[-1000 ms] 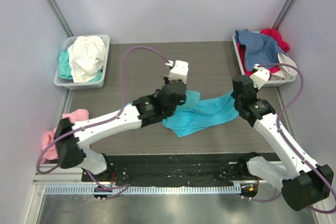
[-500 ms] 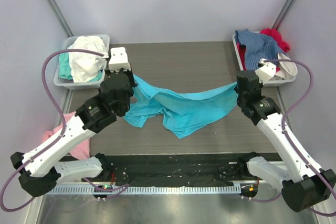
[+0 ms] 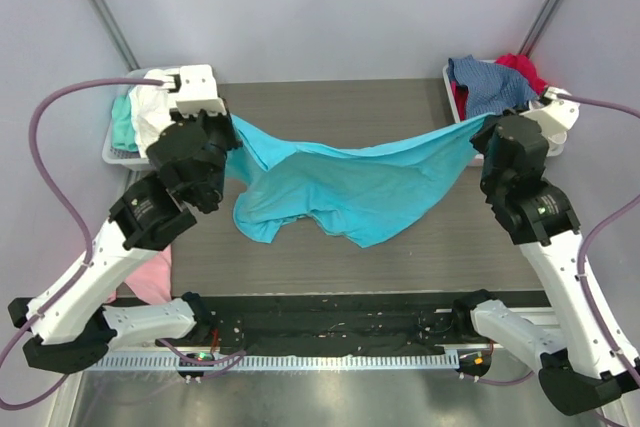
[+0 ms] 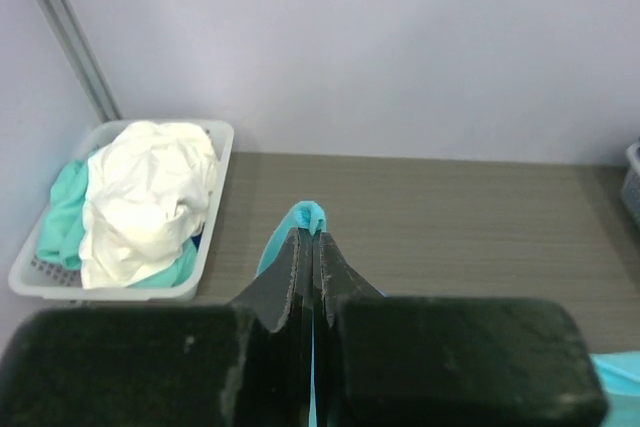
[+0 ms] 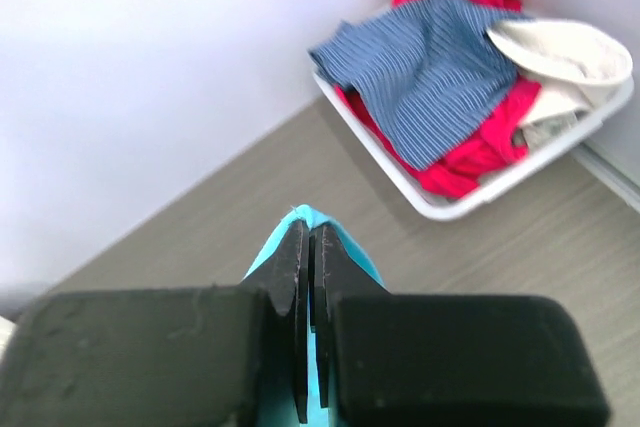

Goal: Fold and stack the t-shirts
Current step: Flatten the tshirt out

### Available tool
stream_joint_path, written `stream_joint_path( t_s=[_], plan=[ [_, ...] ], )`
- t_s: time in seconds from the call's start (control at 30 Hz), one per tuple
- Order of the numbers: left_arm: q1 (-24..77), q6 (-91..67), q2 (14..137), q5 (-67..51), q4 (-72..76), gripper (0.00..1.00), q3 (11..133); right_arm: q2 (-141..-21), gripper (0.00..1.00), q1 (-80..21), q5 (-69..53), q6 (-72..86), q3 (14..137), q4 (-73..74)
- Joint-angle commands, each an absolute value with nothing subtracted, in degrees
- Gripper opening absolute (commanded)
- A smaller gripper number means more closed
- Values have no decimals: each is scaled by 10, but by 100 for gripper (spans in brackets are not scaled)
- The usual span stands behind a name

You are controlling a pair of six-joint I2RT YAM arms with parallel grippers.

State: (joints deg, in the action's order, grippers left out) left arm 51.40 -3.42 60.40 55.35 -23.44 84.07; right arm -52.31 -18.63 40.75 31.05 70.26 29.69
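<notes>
we've got white link shells on left arm [image 3: 90, 267] and right arm [image 3: 575, 287], black joint housings, purple cables [image 3: 36, 132] off each wrist, white camera block [image 3: 196, 88] on top, black tapered fingers [image 4: 288, 272] on a blocky black finger base [image 4: 300, 367]

You have bright, even, diffuse light in all three views, with no hard-edged shadow anywhere. From above, the turquoise t-shirt [image 3: 350, 192] throws only a faint, soft shadow on the table [image 3: 440, 247] just under its sagging edge. Left of that shirt, the white t-shirt [image 3: 150, 127] is nearly washed out and its folds are hard to read. Nearer you than the shirt, the metal strip [image 3: 320, 397] shows a dull sheen, not glare. In the wrist views the left gripper [image 4: 311, 239] and right gripper [image 5: 308, 232] look dark and soft-edged around the shirt's tips, while the table beyond stays fairly sharp.
</notes>
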Motion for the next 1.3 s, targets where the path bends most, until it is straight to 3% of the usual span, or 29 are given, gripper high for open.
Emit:
stream_joint_path(
  t_s=[0.0,0.37,0.77,1.13,1.27],
  plan=[
    [512,-3,613,512,-240,0,942,-532,1,-185,390,263,794,293],
    [512,18,649,429,-315,0,1114,-549,1,-185,319,216,900,277],
    [513,28,621,408,-337,0,1163,-558,1,-185,297,208,956,261],
    [512,-70,535,337,-402,3,1093,-517,1,-185,244,214,959,312],
    [512,-96,483,340,-417,0,1038,-508,1,-184,236,220,960,337]
  ],
)
